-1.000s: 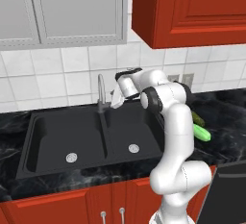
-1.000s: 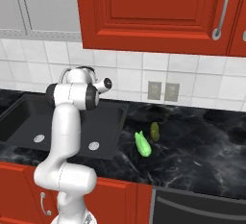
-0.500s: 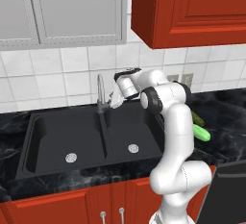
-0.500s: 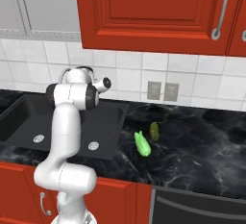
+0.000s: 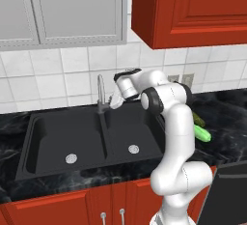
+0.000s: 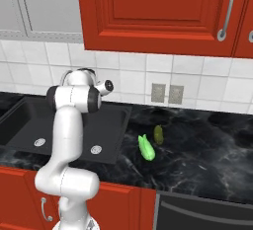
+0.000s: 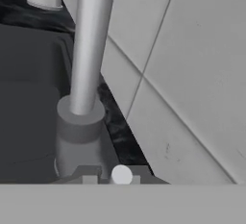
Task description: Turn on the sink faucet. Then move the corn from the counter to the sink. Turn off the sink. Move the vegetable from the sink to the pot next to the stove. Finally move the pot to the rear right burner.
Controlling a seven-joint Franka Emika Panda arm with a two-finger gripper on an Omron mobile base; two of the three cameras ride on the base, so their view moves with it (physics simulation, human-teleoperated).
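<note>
The grey faucet (image 5: 101, 93) stands behind the divider of the black double sink (image 5: 62, 137). My gripper (image 5: 115, 102) hangs just right of the faucet's base and is shut. Close up in the hand view are the faucet's pipe (image 7: 91, 45), its round base (image 7: 79, 122) and a small white knob (image 7: 121, 175); I cannot tell if the knob is gripped. No water runs. On the counter right of the sink lie a bright green long vegetable (image 6: 146, 147) and a dark olive one (image 6: 158, 134); which one is the corn I cannot tell. The pot is out of view.
The tiled wall (image 7: 192, 74) is close behind the faucet. Two grey outlets (image 6: 168, 94) sit on it above the counter. Red upper cabinets (image 6: 158, 12) hang overhead. A dark appliance front (image 6: 207, 214) stands under the counter at the right.
The jaws have closed from fully open. The arm has barely moved by the faucet, and the vegetables lie where they were.
</note>
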